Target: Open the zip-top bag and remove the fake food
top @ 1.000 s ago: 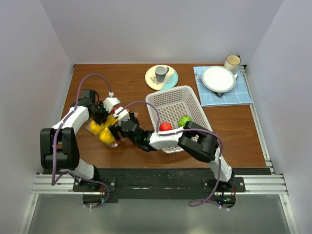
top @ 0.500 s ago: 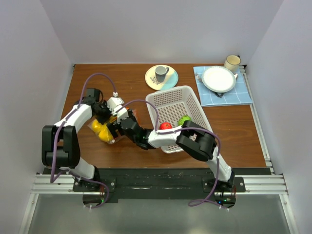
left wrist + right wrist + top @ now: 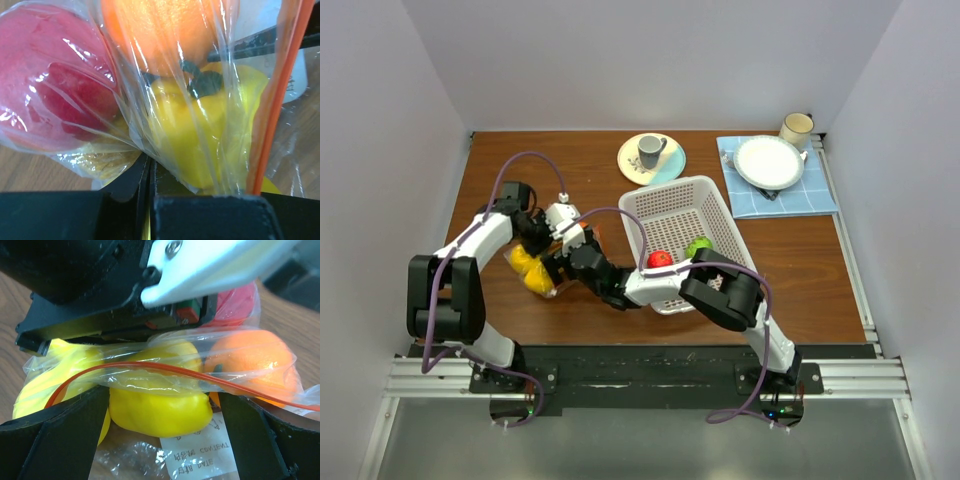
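**Risk.** The left gripper (image 3: pixel 150 172) has its jaws nearly closed on a fold of the clear, crinkly plastic zip-top bag (image 3: pixel 532 268). The bag lies on the brown wooden table (image 3: pixel 800 270), just left of the white perforated plastic basket (image 3: pixel 680 210). The right gripper (image 3: pixel 161 412) stands wide open, straddling the bag and gripping nothing. We judge that a pull on loose film rather than on the orange-red zip strip (image 3: pixel 150 371) could make the film slip or tear, or drag the whole load. We cannot tell whether the seal is parted.

**Materials.** The film is thin, slick, wrinkled and reflective. The glossy plastic fake food (image 3: pixel 200 130) inside is smooth and rounded: a lobed yellow pepper, an orange ball (image 3: pixel 165 30) and a red piece (image 3: pixel 50 75). The strip is a narrow ridge.
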Controlling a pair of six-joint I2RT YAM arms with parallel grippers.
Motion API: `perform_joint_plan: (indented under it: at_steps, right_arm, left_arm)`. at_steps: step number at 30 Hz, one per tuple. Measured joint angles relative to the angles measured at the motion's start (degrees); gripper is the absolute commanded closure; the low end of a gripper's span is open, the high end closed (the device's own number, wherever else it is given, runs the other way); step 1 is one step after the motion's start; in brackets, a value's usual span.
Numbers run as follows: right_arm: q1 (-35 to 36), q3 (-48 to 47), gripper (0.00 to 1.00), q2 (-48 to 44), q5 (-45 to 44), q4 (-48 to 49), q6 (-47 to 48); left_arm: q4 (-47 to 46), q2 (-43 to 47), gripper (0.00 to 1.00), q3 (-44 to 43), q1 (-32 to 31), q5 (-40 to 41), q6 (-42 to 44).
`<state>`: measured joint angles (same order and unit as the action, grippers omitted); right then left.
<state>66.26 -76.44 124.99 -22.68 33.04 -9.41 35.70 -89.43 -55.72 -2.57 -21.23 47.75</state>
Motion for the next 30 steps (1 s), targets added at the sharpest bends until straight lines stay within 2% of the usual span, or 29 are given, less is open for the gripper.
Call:
perform_joint_plan:
  at_steps: [2, 3, 5, 10, 11, 14, 25, 30]
  right_arm:
    - [0.11, 1.22, 0.15, 0.00, 0.17, 1.55, -0.07]
    - [0.15, 1.75, 0.26, 0.00, 0.55, 2.01, -0.46]
    - [0.11, 3.10, 0.37, 0.02, 1.44, 2.14, -1.31]
    - [0.07, 3.63, 0.56, -0.37, 1.68, 2.45, -3.39]
    - [0.07, 3.96, 0.65, -0.61, 1.70, 2.54, -3.72]
    - [0.04, 6.12, 0.77, -2.19, 1.99, 3.10, -4.52]
    - [0.48, 22.43, 0.80, -16.79, 4.20, 1.40, -3.80]
    - [0.46, 27.98, 0.78, -25.92, 4.15, -1.84, -3.10]
  left_arm:
    - [0.13, 0.04, 0.97, 0.15, -0.24, 0.02, -0.02]
    - [0.33, 0.04, 0.97, 0.15, -0.31, -0.13, -0.11]
    - [1.09, -0.02, 0.97, 0.15, -0.68, -0.85, -0.17]
    - [1.31, -0.02, 0.98, -0.11, -0.83, 0.00, -0.15]
    - [1.31, -0.02, 0.98, -0.15, -0.83, 0.07, -0.15]
    - [1.57, -0.02, 0.99, -0.26, -0.83, -0.28, -0.17]
    - [6.14, -2.08, 1.00, -2.05, 3.17, -7.54, -0.70]
    - [5.84, -2.69, 1.00, -2.67, 4.26, -7.50, -1.70]
